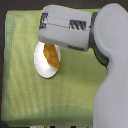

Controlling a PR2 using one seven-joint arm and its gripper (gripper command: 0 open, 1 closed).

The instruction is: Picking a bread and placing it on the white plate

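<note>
The bread [51,55], a golden-orange loaf, lies tilted on the white plate [44,68], on the plate's upper half, left of the middle of the green cloth. Its top end runs under my big grey arm. The arm reaches in from the exterior view's right and crosses above the plate's upper edge. My gripper [44,22] is at the arm's left end, just above the plate. Its fingers are not distinct from this angle, so I cannot make out whether they are open or shut. Nothing shows held in them.
A green cloth [20,85] covers the table and reaches almost to the frame's edges. The arm's thick grey upper part [112,85] fills the exterior view's right side down to the bottom edge. A dark strip runs along the top.
</note>
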